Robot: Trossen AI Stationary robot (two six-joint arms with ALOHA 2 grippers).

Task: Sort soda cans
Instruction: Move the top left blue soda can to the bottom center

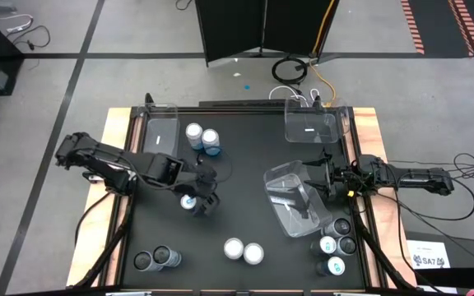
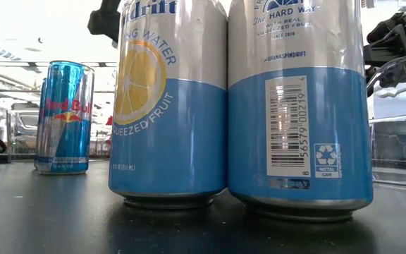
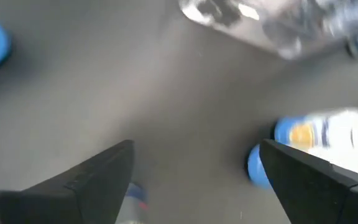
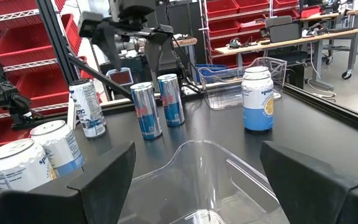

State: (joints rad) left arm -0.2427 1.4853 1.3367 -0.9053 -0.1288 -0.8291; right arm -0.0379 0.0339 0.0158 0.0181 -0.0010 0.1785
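My left gripper point(image 1: 197, 203) point(image 3: 194, 146) hangs open, pointing steeply down over the table's middle left. A slim silver, blue and red soda can point(image 1: 188, 201) point(image 3: 133, 204) stands upright right below it, beside one finger and not touched. Two blue-and-white cans point(image 1: 243, 251) point(image 3: 312, 138) stand together near the front edge. Two more cans point(image 1: 202, 136) stand farther back. Two dark-topped cans point(image 1: 153, 260) stand at the near left, several cans point(image 1: 336, 245) at the near right. My right gripper point(image 1: 323, 175) point(image 4: 194, 146) waits open and level at the right edge.
A clear plastic bin point(image 1: 293, 200) point(image 4: 211, 171) lies right in front of my right gripper. Two more clear bins stand at the far left point(image 1: 161, 130) and the far right point(image 1: 311, 123). Bare black tabletop point(image 1: 245, 181) lies in the middle.
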